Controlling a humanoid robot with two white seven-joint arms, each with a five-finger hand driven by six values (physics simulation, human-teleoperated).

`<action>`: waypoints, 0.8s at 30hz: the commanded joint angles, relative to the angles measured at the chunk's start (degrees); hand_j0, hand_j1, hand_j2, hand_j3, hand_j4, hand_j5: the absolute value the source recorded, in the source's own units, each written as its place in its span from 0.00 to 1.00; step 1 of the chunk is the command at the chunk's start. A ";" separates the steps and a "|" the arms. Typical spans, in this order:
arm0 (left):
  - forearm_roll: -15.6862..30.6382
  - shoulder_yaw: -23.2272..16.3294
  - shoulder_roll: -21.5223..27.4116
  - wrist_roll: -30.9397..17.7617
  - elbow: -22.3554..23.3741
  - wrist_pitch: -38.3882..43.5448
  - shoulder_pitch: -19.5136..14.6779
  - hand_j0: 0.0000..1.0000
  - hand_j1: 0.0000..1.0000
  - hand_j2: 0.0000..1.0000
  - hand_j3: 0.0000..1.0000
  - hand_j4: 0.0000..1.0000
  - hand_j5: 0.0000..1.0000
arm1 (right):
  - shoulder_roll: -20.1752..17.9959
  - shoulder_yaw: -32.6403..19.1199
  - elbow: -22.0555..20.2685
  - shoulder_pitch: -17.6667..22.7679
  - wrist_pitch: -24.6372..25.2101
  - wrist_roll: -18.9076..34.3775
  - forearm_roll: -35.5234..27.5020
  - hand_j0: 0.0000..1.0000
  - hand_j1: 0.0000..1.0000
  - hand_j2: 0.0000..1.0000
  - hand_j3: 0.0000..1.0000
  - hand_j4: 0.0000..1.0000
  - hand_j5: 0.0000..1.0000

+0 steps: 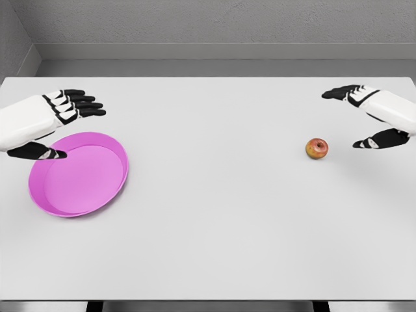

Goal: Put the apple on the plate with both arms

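Apple (317, 148): small, round, reddish-orange with a yellow-green patch near the top dimple; it sits upright on the white table (214, 214), right of centre, throwing a faint shadow. Plate (49, 195): magenta-pink, round, shallow with a raised rim, lying flat at the table's left side, well apart from the apple. Left hand (55, 127): white forearm shell, black fingers (84, 104) spread and extended toward the table's middle, thumb reaching over the plate's far-left rim; whether the thumb touches the rim cannot be told. Nothing held. Right hand (377, 120): fingers spread, thumb low, palm turned toward the apple, holding nothing; thumb tip near the apple but apart from it. Edges: far table edge runs straight below a grey wall; near edge shows across the bottom with a dark gap beneath. The apple lies well inside all edges. Wide bare tabletop stretches between apple and plate and across the near half.
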 commanded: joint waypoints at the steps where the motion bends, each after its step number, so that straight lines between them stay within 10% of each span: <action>1: 0.16 -0.23 -0.47 -0.24 0.26 -0.01 0.00 1.00 1.00 1.00 1.00 1.00 1.00 | 0.19 0.32 -0.07 -0.18 0.18 -0.03 0.01 1.00 1.00 1.00 1.00 1.00 1.00; 13: -0.02 -0.23 -2.58 -3.41 0.08 -0.01 -0.35 1.00 1.00 1.00 1.00 1.00 1.00 | 0.19 0.41 -0.16 -2.20 0.18 -0.03 0.46 1.00 1.00 1.00 1.00 1.00 1.00; 24: -0.02 -1.99 -2.58 -3.49 0.26 -0.01 -1.58 1.00 1.00 1.00 1.00 1.00 1.00 | -5.09 12.01 -0.07 -2.20 0.18 -0.03 -4.73 1.00 1.00 1.00 1.00 1.00 1.00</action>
